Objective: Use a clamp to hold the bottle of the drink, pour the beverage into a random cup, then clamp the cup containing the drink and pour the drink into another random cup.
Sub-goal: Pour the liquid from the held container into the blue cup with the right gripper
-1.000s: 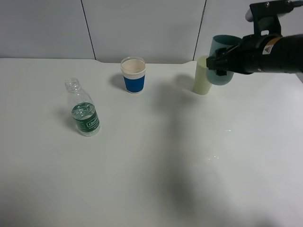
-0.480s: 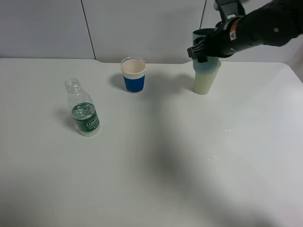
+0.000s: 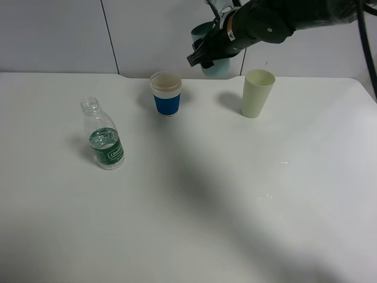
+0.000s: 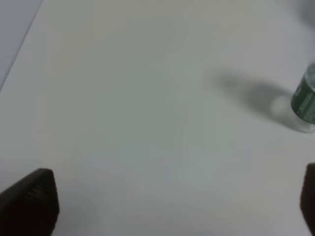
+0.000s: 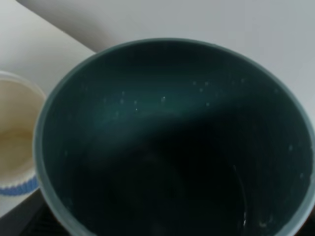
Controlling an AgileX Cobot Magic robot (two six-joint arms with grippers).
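The right arm [image 3: 283,17] is a black, rounded casing with a small pale label [image 3: 230,23] near its wrist and a black cable [image 3: 366,41] alongside. The left gripper [image 4: 177,196] has dark, blunt, matte fingertips [image 4: 30,202].

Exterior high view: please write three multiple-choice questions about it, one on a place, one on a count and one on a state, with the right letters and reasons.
1. Where is the teal cup?
A. Stacked inside another cup
B. Lying on its side
C. Raised in the right claw, near the blue-banded paper cup

2. How many cups stand on the table?
A. One
B. Two
C. Three

3. In what state is the plastic bottle?
A. Upright, without cap
B. Lying down
C. Crushed flat

Answers:
1 C, the claw is shut on it, above the table.
2 B, only the paper cup and the pale green cup stand there.
3 A, its open neck points up.
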